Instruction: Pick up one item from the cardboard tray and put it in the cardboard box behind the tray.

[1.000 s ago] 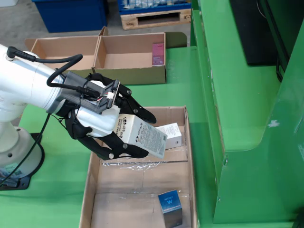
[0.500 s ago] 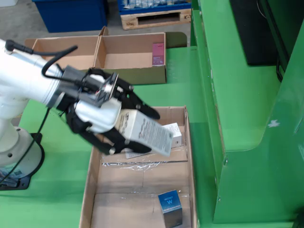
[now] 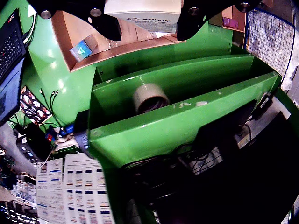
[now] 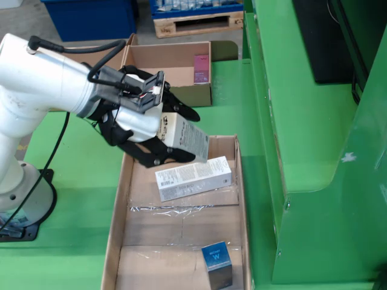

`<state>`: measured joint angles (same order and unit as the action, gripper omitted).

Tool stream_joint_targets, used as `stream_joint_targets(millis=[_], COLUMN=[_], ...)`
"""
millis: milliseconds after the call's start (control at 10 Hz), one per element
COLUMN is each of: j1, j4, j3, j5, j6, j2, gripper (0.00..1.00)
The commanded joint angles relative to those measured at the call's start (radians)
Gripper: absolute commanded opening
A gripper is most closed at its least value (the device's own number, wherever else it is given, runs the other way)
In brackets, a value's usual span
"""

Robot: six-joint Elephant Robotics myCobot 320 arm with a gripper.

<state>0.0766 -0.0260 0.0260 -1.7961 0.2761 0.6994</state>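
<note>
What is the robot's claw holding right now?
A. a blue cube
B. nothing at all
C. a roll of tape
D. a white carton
D: in the fixed view the end effector is closed around a white carton, lifted above the tray, while the blue cube lies in the tray.

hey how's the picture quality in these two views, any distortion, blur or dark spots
Wrist view: strong fisheye bending the green shelf, dark lower right, carton cropped at the top edge. Fixed view: even lighting, straight lines, claw and white carton fairly sharp, mild sheen on plastic wrap.
</note>
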Motion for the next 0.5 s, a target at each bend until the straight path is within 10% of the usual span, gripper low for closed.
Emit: stream_joint_targets(millis=[0, 400], j1=[-0.09, -0.179], j4=[0.02, 0.036], j3=[-0.026, -0.026], j5=[-0.024, -0.007], j6=[0.015, 0.001], j2=[-0.059, -0.075], gripper=[0.0, 0.0])
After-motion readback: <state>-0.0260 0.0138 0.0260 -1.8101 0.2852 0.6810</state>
